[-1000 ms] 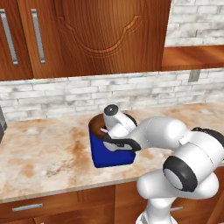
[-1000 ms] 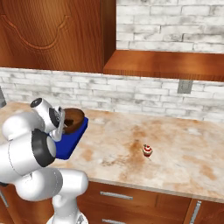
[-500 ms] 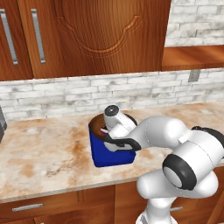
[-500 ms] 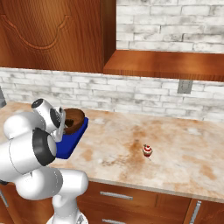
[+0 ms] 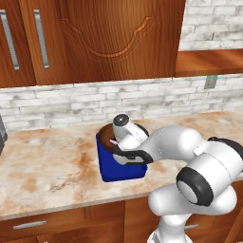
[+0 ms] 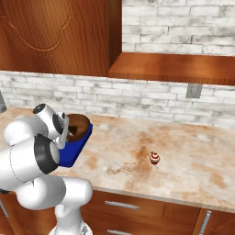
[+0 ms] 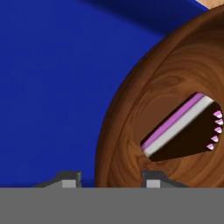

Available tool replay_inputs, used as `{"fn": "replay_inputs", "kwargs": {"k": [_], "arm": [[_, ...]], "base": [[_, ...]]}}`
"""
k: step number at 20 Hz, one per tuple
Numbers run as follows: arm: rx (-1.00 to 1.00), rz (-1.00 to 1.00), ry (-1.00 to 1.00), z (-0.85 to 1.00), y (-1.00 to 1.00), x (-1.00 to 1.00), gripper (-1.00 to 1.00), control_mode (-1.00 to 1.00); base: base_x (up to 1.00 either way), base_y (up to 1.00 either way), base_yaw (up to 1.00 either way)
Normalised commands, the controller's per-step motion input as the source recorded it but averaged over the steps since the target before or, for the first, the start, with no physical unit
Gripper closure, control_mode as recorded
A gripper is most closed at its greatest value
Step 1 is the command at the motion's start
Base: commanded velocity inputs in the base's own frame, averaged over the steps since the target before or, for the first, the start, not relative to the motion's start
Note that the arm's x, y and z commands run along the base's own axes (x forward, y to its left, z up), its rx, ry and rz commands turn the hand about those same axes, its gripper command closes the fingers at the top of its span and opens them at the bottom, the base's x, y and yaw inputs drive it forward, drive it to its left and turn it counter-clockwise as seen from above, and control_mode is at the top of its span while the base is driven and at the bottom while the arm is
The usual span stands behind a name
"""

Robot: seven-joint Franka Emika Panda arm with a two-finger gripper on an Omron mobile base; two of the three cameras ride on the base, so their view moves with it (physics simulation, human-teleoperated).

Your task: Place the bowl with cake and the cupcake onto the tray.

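The round dark-brown bowl with cake sits on the deep-blue rectangular tray. The gripper straddles the bowl's rim, jaws spread. The tiny red-wrapped cupcake stands well apart from the tray.

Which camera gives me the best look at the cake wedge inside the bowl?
The hand view: the cake wedge is large there, with its pink and white stripes clear inside the brown bowl. In the left base view only a pink speck shows beside the arm. In the right base view the bowl is visible, the cake too small to tell.
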Motion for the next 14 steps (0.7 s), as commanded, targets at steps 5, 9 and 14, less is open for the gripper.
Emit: {"fn": "replay_inputs", "kwargs": {"k": [5,9,14], "arm": [[0.00,0.00,0.01,0.03,-0.03,0.00,-1.00,-1.00],[0.00,0.00,0.00,0.23,-0.01,0.00,-1.00,-1.00],[0.00,-0.01,0.00,0.36,0.00,0.00,-1.00,-1.00]], "base": [[0.00,0.00,0.00],[0.00,0.00,0.00],[0.00,0.00,0.00]]}}
